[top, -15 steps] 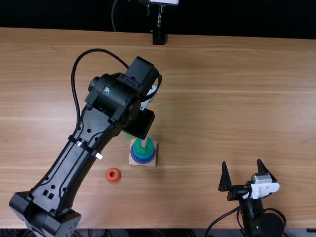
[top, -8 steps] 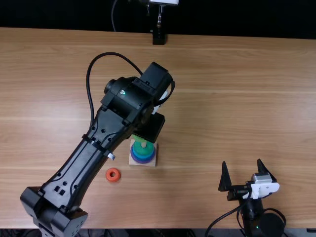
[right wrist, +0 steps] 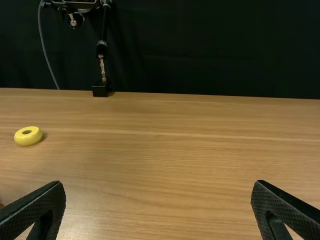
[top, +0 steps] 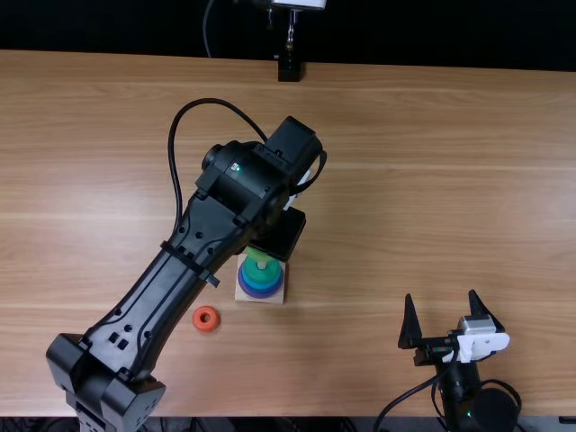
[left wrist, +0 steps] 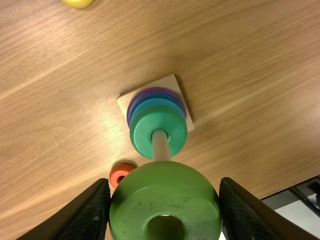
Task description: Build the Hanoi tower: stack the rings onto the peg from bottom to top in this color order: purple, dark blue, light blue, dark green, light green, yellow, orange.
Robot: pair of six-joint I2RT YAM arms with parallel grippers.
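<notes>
The light green ring (left wrist: 137, 205) is pinched in the left pincer (left wrist: 165, 192), above the stack and clear of the dark green ring (left wrist: 145, 127). Whether its hole sits truly over the peg (left wrist: 160, 147), I can't tell. The step looks to be lowering it: centre the hole on the peg first, keep the ring level, then go straight down with an easy grip and let go only once it sits flat. Off centre, it would likely catch the tip or wedge and drag the base (left wrist: 171, 82). Blue and purple show beneath.

The base lies left of the table's middle, nearer its near edge than its far one. The orange ring (top: 205, 319) is close by, toward the near-left corner; the yellow ring (right wrist: 28, 136) lies well apart, and should be next. By the near edge, to the right, the right pincer (top: 440, 295) stands wide and holds nothing.
</notes>
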